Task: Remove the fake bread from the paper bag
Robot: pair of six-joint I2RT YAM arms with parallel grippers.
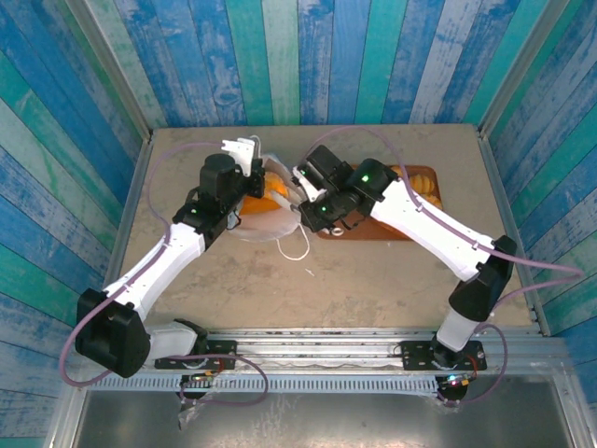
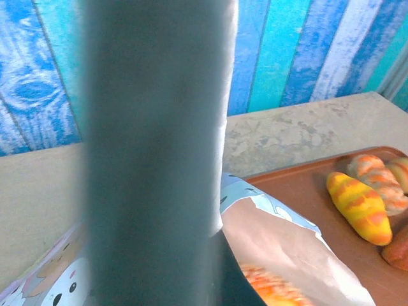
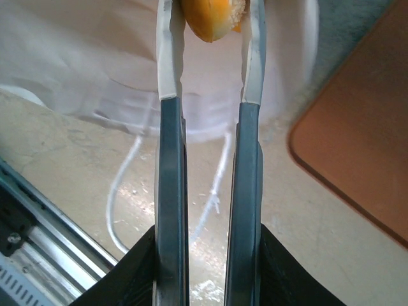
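A: From above, where does the work stand?

B: The left gripper [image 1: 242, 154] sits at the far rim of the paper bag [image 1: 266, 222], which lies left of centre on the table [image 1: 373, 280]. Its claw is together, apparently pinching that rim. The right gripper [image 1: 300, 187] reaches into the bag's mouth, where orange shows. A brown tray [image 1: 359, 233] lies just right of the bag. That makes one bag, one tray, two arms.

A: And the left wrist?

B: A blurred finger [image 2: 153, 153] blocks the middle. Right of it, the bag's open side shows one orange piece [image 2: 274, 290]. On the tray there are four loaves [image 2: 360, 207], two of them cut by the frame edge.

A: The right wrist?

B: Its claw is clamped on the fake bread [image 3: 210, 25], an orange end squeezed between both tips, over the bag's white paper. One cord handle [image 3: 121, 197] loops on the table, nearer.

A: How should the pull go?

B: Probably straight back out of the mouth, slowly, with the left holding the rim firm. That way the bag does not drag along and the glossy bread does not slip.
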